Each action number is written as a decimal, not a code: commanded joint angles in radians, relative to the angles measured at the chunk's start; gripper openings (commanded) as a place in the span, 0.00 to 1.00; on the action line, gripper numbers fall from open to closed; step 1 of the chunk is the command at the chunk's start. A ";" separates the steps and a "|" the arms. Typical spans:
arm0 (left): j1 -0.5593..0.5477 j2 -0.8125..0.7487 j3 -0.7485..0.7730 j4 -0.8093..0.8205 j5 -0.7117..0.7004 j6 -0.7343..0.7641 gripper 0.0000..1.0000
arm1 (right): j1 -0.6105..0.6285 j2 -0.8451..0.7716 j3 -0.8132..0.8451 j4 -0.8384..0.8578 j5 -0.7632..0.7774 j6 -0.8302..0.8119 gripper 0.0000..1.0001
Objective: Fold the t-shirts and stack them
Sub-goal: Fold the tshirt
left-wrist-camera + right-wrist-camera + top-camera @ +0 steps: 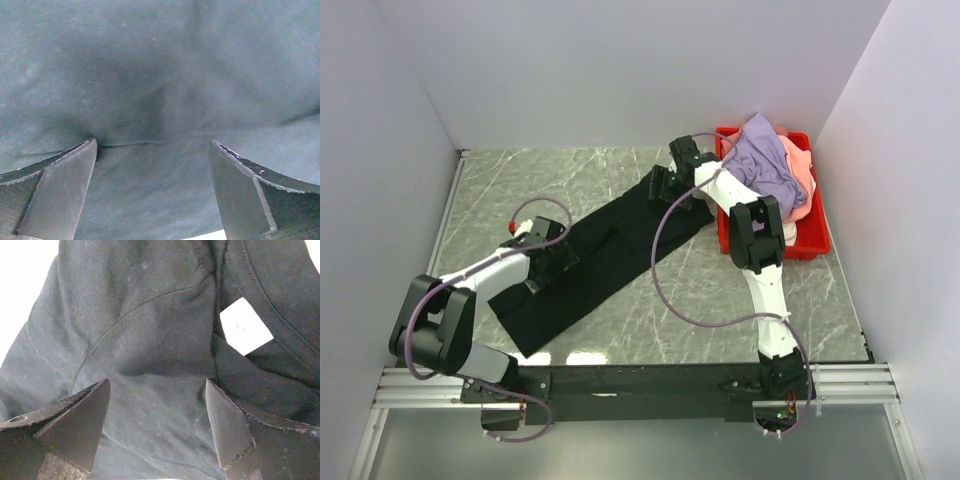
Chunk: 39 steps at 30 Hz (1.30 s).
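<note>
One black shirt (610,250) lies left of the bin (812,246). Three more, lavender (765,160), pink (806,185) and white (790,233), are heaped inside it. My left gripper (152,145) and right gripper (157,382) press the black shirt, fingers apart.

A grey-green bench (570,175) with pale marble veining fills the floor of the booth. A red plastic bin (810,243) stands on it at the far right, near the right wall (910,150) and skewed a little to the bench edge. Plain white panels close the space: a back wall (620,70) and a left wall (370,150). A silver metal rail (420,385) runs along the near edge.
</note>
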 commanded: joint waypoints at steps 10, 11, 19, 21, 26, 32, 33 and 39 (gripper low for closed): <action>-0.399 0.069 -0.032 0.069 0.066 -0.283 0.99 | 0.025 0.195 0.233 0.041 -0.086 0.049 0.84; -0.418 0.079 -0.025 0.074 0.074 -0.303 0.99 | 0.030 0.200 0.238 0.065 -0.075 0.058 0.84; -0.586 0.111 0.069 0.102 0.108 -0.368 0.99 | 0.042 0.283 0.385 0.167 -0.101 0.124 0.85; -0.637 0.102 0.121 0.028 0.063 -0.365 1.00 | 0.039 0.278 0.423 0.145 -0.088 0.098 0.85; -0.692 0.036 0.195 -0.105 -0.030 -0.343 0.99 | 0.040 0.133 0.373 0.164 -0.008 0.025 0.87; -0.696 -0.155 0.190 -0.172 -0.122 -0.310 0.99 | 0.039 0.008 0.413 0.093 0.052 -0.074 0.90; -0.697 -0.183 0.180 -0.179 -0.136 -0.303 0.99 | 0.040 -0.004 0.419 0.075 0.058 -0.081 0.90; -0.665 -0.326 0.183 -0.319 -0.311 -0.283 0.99 | 0.106 -0.179 0.197 0.003 0.185 -0.101 0.91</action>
